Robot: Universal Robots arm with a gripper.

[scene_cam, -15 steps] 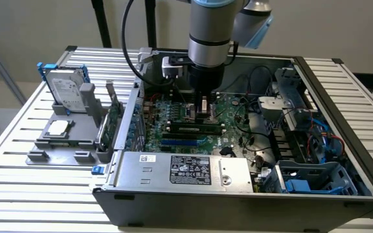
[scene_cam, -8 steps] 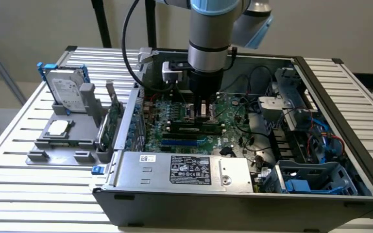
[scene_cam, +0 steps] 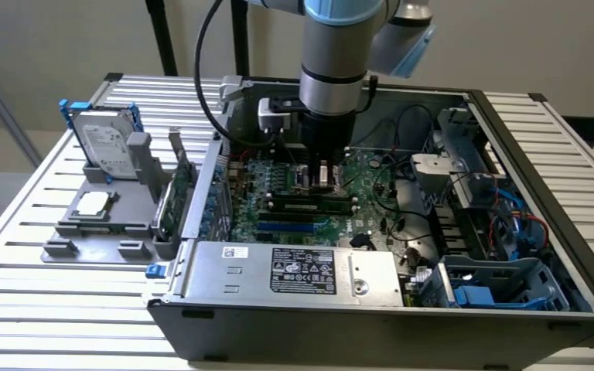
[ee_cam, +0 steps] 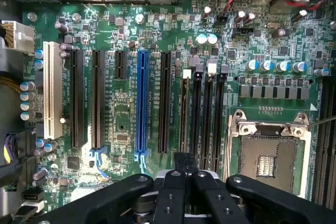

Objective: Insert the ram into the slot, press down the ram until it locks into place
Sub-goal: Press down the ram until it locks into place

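1. Wrist view: the black two-fingered gripper (ee_cam: 184,174) has its fingers pressed together, nothing visibly between them, just over the black memory slots (ee_cam: 202,119) on the green motherboard (ee_cam: 121,124).
2. Exterior view: the long green ram stick (scene_cam: 312,206) sits in a slot just near of the gripper (scene_cam: 323,176), inside the open grey computer case (scene_cam: 276,309).

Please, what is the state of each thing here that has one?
computer case: open on top.
ram: on edge on the motherboard; locked or not, cannot tell.
processor socket: empty.
blue slot: empty.
gripper: lowered inside the case, above the motherboard.
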